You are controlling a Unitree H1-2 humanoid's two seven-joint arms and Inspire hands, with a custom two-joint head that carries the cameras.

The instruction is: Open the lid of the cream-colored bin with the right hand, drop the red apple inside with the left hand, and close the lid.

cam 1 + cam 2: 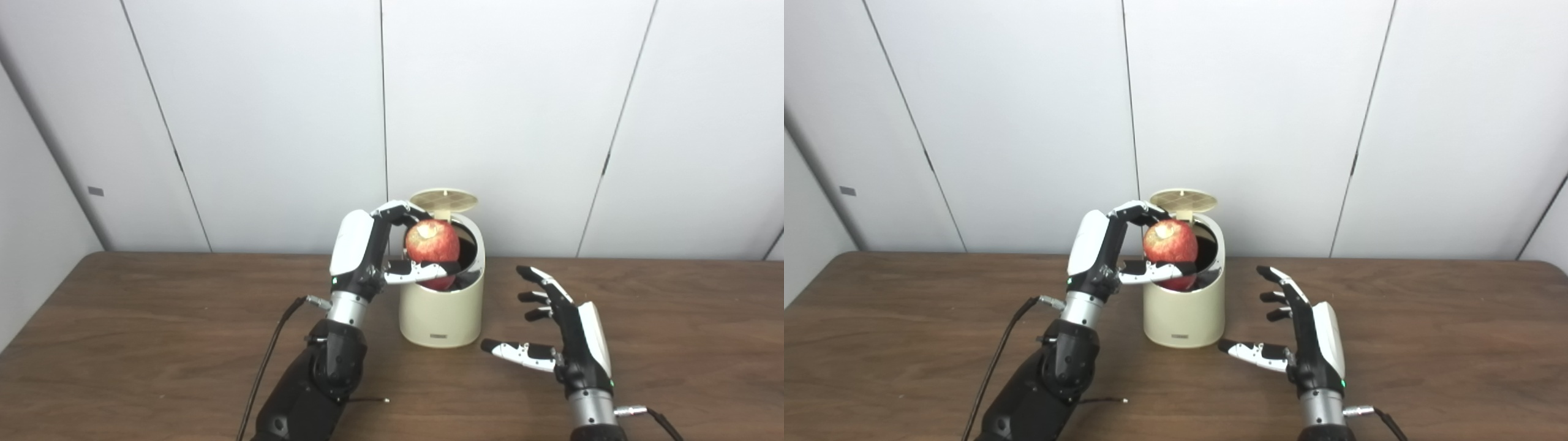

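Over the open bin [441, 315] — left hand [367, 251] clasps the apple [432, 242].

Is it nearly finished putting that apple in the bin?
About halfway. The lid already stands open on the cream bin. The left hand holds the red apple at the bin's mouth, not yet dropped. The right hand waits open beside the bin; closing the lid remains.

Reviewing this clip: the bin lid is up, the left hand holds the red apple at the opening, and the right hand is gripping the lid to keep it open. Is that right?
Not quite. The right hand is not on the lid; it hovers open beside the bin, fingers spread, touching nothing, as the left eye view shows. The rest stands: the lid is up, and the left hand holds the red apple at the opening.
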